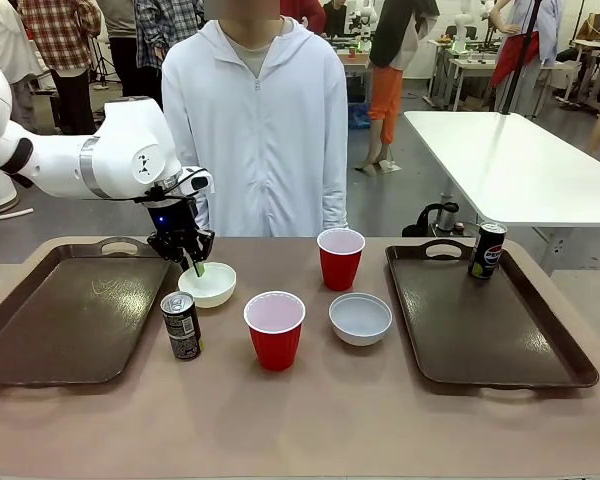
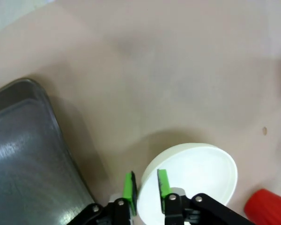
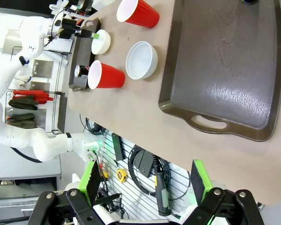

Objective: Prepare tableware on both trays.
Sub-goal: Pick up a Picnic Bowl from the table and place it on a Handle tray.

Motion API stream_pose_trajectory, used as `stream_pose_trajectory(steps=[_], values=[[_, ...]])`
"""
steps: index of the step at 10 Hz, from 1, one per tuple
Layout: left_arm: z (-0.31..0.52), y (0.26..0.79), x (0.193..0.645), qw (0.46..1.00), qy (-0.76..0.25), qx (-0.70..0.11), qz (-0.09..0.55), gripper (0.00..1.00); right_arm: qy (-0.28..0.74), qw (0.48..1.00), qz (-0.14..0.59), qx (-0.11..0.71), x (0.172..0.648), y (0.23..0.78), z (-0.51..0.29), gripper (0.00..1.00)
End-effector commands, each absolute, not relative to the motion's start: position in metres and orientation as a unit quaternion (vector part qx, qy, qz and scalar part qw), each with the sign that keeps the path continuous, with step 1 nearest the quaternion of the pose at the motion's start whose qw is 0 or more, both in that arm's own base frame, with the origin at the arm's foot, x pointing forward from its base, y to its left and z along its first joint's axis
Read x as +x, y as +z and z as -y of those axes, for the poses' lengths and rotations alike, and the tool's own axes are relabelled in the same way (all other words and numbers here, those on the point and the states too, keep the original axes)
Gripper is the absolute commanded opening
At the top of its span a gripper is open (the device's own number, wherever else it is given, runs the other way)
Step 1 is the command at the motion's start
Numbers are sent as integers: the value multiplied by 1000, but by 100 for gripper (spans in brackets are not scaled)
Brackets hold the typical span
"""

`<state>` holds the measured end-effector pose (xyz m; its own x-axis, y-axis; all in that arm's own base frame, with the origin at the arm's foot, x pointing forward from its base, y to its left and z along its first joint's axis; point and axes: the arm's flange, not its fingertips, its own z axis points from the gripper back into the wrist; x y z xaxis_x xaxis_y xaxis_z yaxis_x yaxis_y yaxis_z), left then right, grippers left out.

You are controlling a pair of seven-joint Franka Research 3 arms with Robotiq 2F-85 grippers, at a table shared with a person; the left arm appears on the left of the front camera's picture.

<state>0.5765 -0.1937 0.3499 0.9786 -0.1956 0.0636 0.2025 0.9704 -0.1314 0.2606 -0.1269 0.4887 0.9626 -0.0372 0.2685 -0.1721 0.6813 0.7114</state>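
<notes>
The left arm reaches in over the far corner of the left tray [image 1: 70,310], and the left fingers [image 1: 190,258] point down at the first bowl [image 1: 208,284]. They are closing on its rim, one green pad inside the bowl and one outside, as the left wrist view shows close up. This bowl is on the bare table [image 1: 310,420] just beside the left tray's right edge; whether it rests on the surface or is slightly raised cannot be told.

The first can [image 1: 182,325] stands upright on the table in front of that bowl, right next to the same tray edge. The near cup [image 1: 275,328] stands upright in the middle of the table, with the second bowl [image 1: 360,318] just to its right. The far cup [image 1: 340,258] stands behind them, near the person in a white hooded top [image 1: 255,130] at the far side.

The right tray [image 1: 485,315] lies on the right part of the table. The second can [image 1: 487,250] stands upright on it, in the far corner close to the handle cut-out.

The right fingers [image 3: 92,178] are spread wide with nothing between them, off past the near end of the right tray and well apart from all the tableware.
</notes>
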Motion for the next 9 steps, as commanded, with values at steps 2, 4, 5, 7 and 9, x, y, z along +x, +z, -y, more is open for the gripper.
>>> stream_pose_trajectory(steps=[2,4,5,7,9], values=[[192,351,579,994,-91,-57,12,0,38,904,134,405,261,488,127,100],[188,352,574,995,-85,-44,15,0,38,904,134,405,261,488,127,100],[185,356,568,995,-86,-39,19,0,38,904,134,405,261,488,127,100],[169,384,537,995,-91,-41,15,0,38,904,134,405,261,488,127,100],[141,431,496,992,-99,-65,35,0,38,904,134,405,261,488,127,100]])
